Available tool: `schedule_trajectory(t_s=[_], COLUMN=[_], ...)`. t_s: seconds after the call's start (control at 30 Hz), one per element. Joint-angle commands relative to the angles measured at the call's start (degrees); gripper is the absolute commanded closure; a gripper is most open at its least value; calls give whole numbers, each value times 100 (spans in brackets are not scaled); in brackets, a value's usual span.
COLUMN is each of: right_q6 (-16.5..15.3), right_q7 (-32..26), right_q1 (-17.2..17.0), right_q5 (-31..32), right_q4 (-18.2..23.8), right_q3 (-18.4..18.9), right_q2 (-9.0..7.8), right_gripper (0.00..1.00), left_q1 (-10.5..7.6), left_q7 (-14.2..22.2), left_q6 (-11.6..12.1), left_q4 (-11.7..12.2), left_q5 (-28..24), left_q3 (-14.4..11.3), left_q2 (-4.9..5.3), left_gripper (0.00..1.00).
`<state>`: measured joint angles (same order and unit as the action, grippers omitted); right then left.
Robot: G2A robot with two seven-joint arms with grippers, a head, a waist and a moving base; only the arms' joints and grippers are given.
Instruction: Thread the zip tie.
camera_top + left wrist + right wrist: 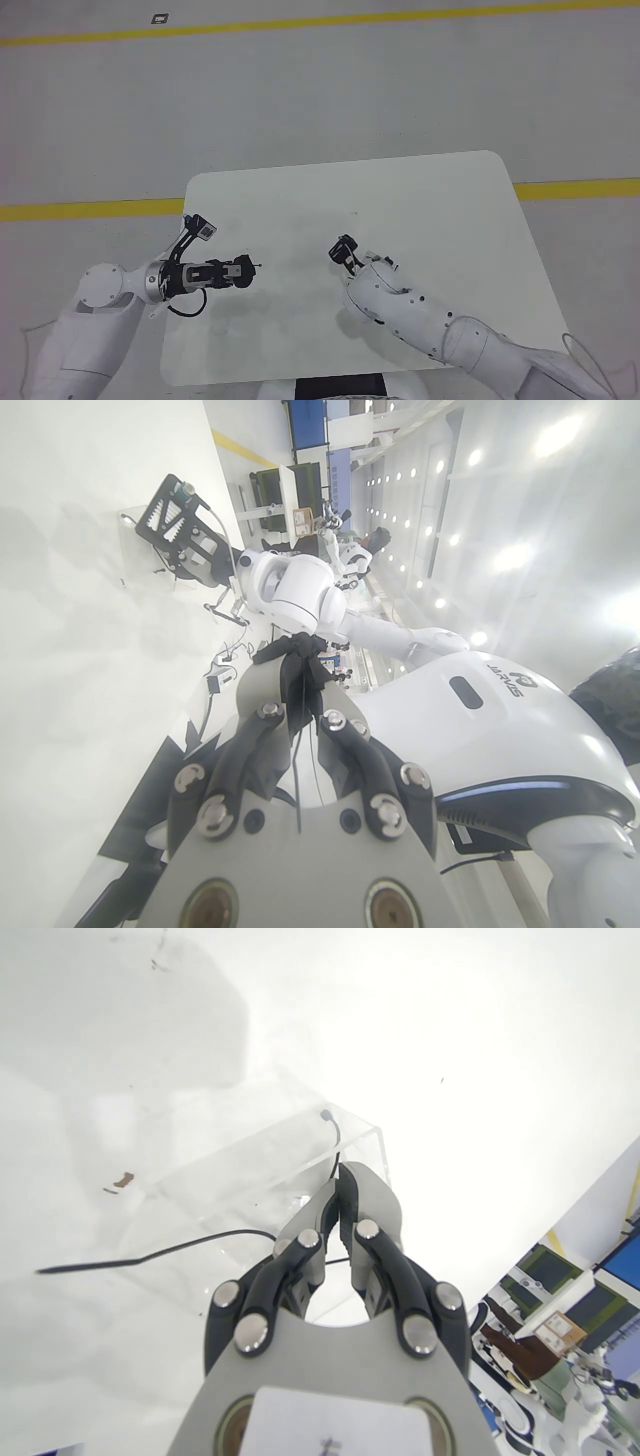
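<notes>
I count two hands, the left hand [295, 650] and the right hand [339, 1178], and one white worktop [450, 200]. On my screens there is one clear box [240, 1163], one black zip tie [200, 1241], and one more thin black strip [299, 790] that I can't identify.

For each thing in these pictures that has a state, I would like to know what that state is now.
right gripper: shut on the zip tie.
zip tie: not threaded; its tail tip lies free, apart from its head.
left gripper: shut on a thin black strip.
clear box: stands on the table; open or closed, cannot tell.
</notes>
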<state>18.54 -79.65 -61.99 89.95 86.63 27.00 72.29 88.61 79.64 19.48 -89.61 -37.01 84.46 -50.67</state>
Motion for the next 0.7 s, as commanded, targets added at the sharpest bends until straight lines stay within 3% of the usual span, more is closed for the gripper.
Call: schedule_trajectory(t_s=[0.0, 0.23, 0.53, 0.67], right_q6=[20, -24, -430, -423], right_q7=[1, 1, 71, 127], right_q1=[15, -71, -349, -437], right_q5=[0, 0, -172, -58], right_q4=[-26, 78, 276, 306], right_q3=[-42, 70, 465, 595], right_q2=[5, 34, 47, 62], right_gripper=[100, 100, 100, 100], left_q1=[0, 0, 0, 0], left_q7=[0, 0, 0, 0], left_q6=[0, 0, 0, 0], left_q4=[0, 0, 0, 0], left_q5=[0, 0, 0, 0], left_q3=[0, 0, 0, 0], left_q2=[0, 0, 0, 0], left_gripper=[100, 100, 100, 100])
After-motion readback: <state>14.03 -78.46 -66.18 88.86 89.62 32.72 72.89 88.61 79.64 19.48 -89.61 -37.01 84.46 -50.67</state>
